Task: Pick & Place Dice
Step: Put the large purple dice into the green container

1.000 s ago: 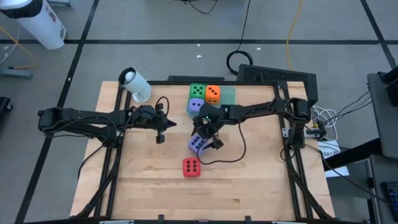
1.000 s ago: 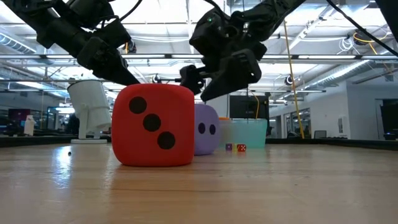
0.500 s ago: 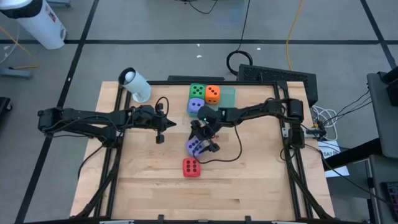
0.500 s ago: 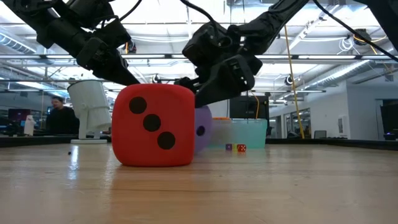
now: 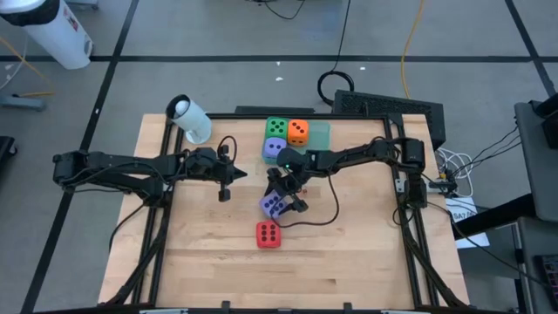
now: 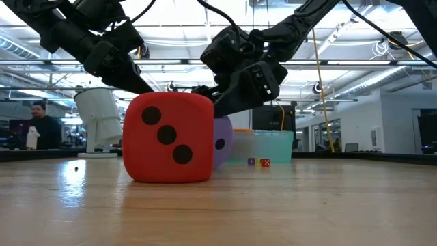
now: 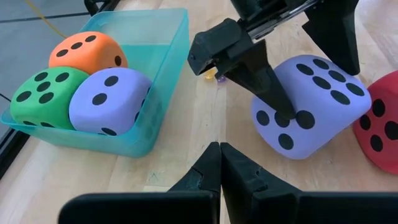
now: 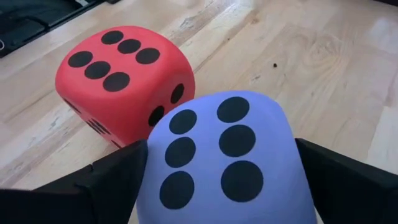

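The right gripper (image 5: pixel 281 197) is down at the middle of the table (image 5: pixel 366 262), its fingers (image 7: pixel 261 74) spread wide with a purple die (image 5: pixel 273 206) between them, six pips up; they seem to touch its sides, though a firm grip cannot be confirmed. The red die (image 5: pixel 268 234) sits just beside it, and the green die (image 5: pixel 277 127), orange die (image 5: pixel 298 131) and second purple die (image 5: pixel 274 147) lie in the green tray (image 5: pixel 321 133). The left gripper (image 5: pixel 228 179) waits nearby, fingers pressed together.

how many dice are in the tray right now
3: the green die, the orange die and a purple die sit in the tray. Another purple die and the red die lie outside on the table.
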Robot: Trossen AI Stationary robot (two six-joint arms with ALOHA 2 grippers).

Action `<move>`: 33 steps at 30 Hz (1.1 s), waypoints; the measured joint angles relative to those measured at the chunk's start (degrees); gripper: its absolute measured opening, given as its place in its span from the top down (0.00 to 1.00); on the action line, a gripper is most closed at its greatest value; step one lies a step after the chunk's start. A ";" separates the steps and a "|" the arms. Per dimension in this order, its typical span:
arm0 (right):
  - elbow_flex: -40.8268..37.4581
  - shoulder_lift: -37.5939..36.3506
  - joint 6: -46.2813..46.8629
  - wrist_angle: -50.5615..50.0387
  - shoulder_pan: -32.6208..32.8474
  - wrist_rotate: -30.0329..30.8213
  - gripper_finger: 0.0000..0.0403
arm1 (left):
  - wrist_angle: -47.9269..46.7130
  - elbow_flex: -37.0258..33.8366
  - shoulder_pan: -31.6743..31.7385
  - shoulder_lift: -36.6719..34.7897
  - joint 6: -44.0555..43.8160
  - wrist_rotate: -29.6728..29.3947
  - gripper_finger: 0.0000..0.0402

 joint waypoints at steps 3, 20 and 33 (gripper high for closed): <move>-0.07 -0.09 0.65 1.17 -0.04 -0.12 0.11 | 0.00 0.00 0.00 0.00 -0.02 0.01 0.98; -0.19 -10.27 0.99 -0.33 -0.95 6.45 0.22 | -0.02 0.00 0.00 0.01 0.02 0.00 0.98; -0.15 -10.80 5.93 -2.93 0.31 19.50 0.27 | -1.22 0.00 -0.41 1.55 -2.90 1.72 0.98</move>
